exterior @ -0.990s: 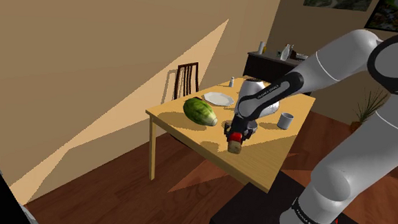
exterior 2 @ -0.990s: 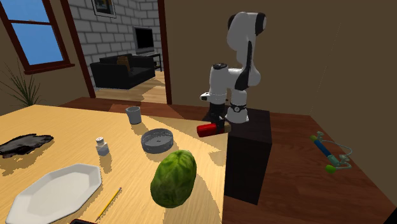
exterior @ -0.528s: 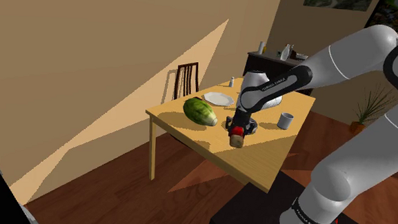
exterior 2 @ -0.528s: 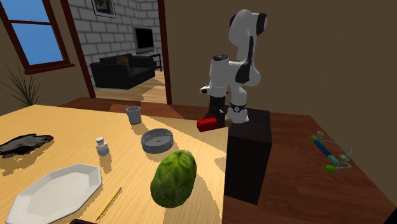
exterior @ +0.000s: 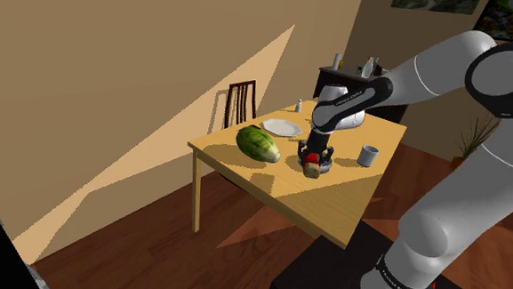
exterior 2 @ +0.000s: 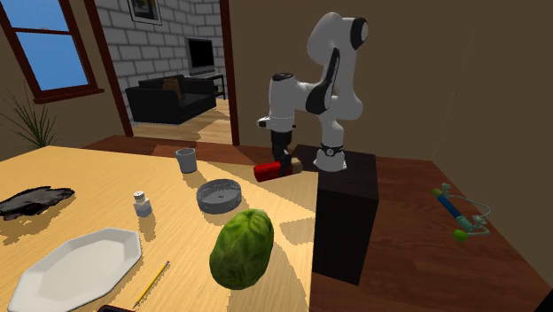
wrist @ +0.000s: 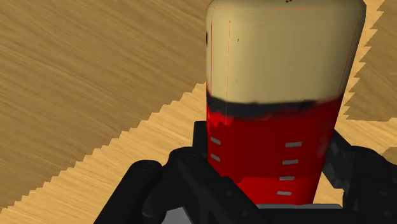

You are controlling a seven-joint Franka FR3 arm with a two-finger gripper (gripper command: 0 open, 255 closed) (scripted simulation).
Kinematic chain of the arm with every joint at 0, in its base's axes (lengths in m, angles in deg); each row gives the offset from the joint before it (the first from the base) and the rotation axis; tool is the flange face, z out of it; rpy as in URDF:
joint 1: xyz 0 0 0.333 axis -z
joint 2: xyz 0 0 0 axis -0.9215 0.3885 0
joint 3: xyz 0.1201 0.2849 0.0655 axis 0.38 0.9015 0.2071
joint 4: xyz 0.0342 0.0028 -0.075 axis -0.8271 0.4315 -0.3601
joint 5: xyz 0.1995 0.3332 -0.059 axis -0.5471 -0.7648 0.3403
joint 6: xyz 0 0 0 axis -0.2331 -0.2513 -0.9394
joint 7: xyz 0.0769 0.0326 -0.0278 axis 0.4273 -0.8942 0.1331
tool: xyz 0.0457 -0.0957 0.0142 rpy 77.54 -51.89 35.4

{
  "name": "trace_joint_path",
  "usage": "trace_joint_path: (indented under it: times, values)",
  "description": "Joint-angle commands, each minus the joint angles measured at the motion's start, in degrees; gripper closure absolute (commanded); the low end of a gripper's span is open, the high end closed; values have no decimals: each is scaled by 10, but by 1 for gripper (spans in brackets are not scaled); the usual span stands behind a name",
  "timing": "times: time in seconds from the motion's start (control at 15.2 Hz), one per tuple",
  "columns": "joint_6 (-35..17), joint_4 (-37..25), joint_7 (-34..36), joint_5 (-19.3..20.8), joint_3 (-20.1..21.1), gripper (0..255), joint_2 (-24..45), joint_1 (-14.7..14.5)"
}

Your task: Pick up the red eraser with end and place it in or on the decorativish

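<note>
The eraser (exterior 2: 273, 169) is a red block with a tan end, and my gripper (exterior 2: 282, 158) is shut on its red part. It hangs above the wooden table (exterior 2: 106, 177), tan end pointing away from the hand. The wrist view has the eraser (wrist: 273, 114) close up, clasped between the black fingers (wrist: 156, 191) over the wood. The decorative dish (exterior 2: 219, 195) is a round grey bowl on the table; the eraser is a short way to its right in the second exterior view. Seen from the shoulder camera, the gripper (exterior: 312, 158) holds the eraser (exterior: 311, 168) near the table's middle.
A green melon (exterior 2: 242, 247) lies in front of the dish, with a white plate (exterior 2: 75, 269) and a pencil (exterior 2: 153, 282) beside it. A grey cup (exterior 2: 186, 159), a small shaker (exterior 2: 140, 203) and a dark cloth (exterior 2: 34, 201) also stand on the table. A chair (exterior: 237, 101) stands behind.
The arm has carried the eraser upward and leftward in the second exterior view, from the table's edge by the stand toward the dish. The grip has stayed shut.
</note>
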Motion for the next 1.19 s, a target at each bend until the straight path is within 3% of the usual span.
trace_joint_path:
  times: [0.0,0.59,1.06,1.12]
  values:
    - [2,-35,-25,0,-13,255,32,10]
    - [37,-204,-131,-22,-57,255,166,59]
    - [91,-379,-202,-48,-72,255,288,106]
    - [85,-376,-203,-49,-71,255,292,107]
